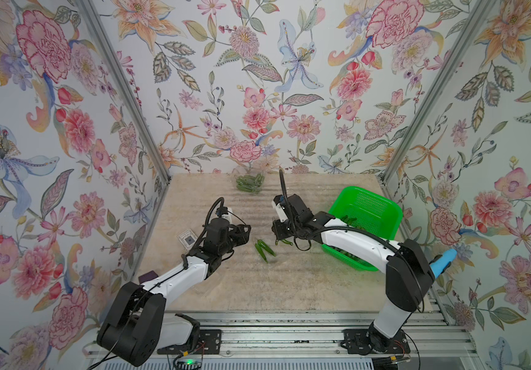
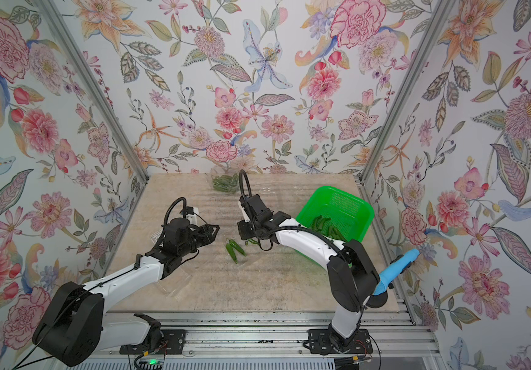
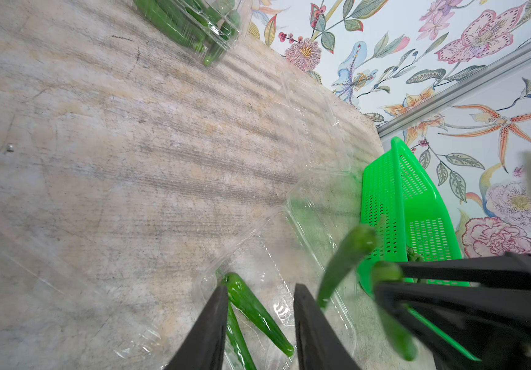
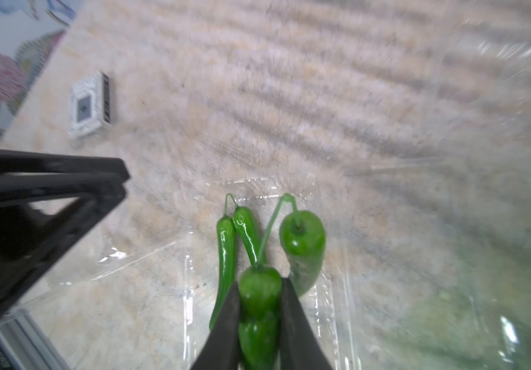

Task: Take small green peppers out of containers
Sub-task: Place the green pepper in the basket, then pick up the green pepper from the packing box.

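Right gripper (image 4: 260,283) pinches a pepper (image 4: 259,302); a second pepper (image 4: 302,246), seemingly snagged alongside, may fall short of the basket (image 1: 369,205). Left gripper (image 3: 261,288) has its jaws apart.

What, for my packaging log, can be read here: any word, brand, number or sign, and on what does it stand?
White label at the left side of the table: barcode stripes and a dark square show, but its print is too blurred to read.
Clear containers and green basket: no text visible.
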Robot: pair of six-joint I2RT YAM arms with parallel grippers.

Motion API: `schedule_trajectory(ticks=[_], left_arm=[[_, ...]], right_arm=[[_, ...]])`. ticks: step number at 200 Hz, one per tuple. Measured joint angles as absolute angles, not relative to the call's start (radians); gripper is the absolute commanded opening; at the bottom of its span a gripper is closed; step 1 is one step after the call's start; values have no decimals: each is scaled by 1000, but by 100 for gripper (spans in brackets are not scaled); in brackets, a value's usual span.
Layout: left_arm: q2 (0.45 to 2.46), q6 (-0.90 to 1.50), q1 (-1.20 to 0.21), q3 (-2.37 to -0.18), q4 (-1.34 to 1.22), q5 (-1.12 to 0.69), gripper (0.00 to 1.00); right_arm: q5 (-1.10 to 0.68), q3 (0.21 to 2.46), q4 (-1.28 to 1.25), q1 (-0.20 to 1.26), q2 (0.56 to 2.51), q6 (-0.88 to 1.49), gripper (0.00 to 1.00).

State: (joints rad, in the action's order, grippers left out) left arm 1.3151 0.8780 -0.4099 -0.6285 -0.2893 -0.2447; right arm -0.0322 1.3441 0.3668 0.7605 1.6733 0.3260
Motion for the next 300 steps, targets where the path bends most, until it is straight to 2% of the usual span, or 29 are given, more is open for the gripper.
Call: schedule_trajectory(ticks=[33, 69, 96, 107, 128, 136, 181, 226, 266, 300], left_arm=[[1406, 866, -467, -767, -277, -251, 37], [1615, 835, -624, -1032, -270, -265, 37], [1811, 826, -725, -1226, -262, -324, 37], [1885, 822, -758, -1293, -247, -344, 37], [1964, 818, -797, -1340, -226, -373, 37], [1972, 818, -805, -1340, -210, -382, 37], [1889, 794, -768, -1267, -175, -366, 38], [1638, 796, -613, -1013, -208, -339, 39], [1470, 815, -450, -788, -225, -325, 40], [1388, 819, -384, -699, -223, -326, 40]], right_arm=[[6, 1217, 344, 655, 1460, 329, 12], [19, 989, 311, 386, 1307, 355, 13], [6, 872, 303, 212, 1283, 359, 15], [-11, 850, 297, 159, 1298, 355, 20], [-28, 835, 279, 100, 1353, 349, 48], [-33, 835, 273, 94, 1372, 342, 52], [-46, 857, 271, 152, 1375, 321, 51], [-70, 996, 286, 400, 1387, 294, 48], [-115, 1186, 289, 636, 1605, 253, 46], [-154, 1329, 323, 751, 1860, 205, 44]])
